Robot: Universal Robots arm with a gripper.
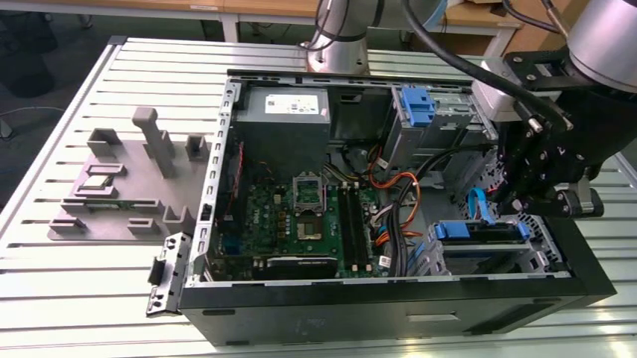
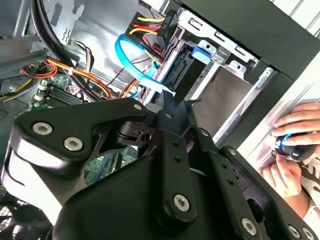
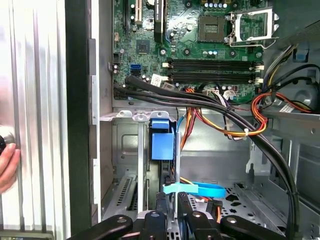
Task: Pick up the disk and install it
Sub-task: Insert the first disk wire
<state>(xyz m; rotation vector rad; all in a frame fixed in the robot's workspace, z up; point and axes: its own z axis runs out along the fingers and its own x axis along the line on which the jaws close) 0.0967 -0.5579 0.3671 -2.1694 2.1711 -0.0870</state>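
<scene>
The disk (image 1: 478,230) lies in the drive bay at the case's corner, on the exterior view's right, its blue carrier facing up. My gripper (image 1: 539,212) hangs right above it. In the first wrist view the disk (image 3: 162,142) is seen edge-on, standing in the metal bay, and my gripper (image 3: 172,201) has its two black fingers slightly apart above the disk. The second wrist view shows the gripper (image 2: 168,104) narrowing to a point at the dark disk, whose blue carrier tab (image 2: 199,54) sits inside the bay.
A blue flat cable (image 3: 200,189) crosses just by the fingers. Orange and black cable bundles (image 1: 398,190) run beside the bay. The motherboard (image 1: 298,216), grey power-supply box (image 1: 283,112) and an upright blue bracket (image 1: 418,104) fill the case. A person's hand (image 2: 295,145) rests outside the case wall.
</scene>
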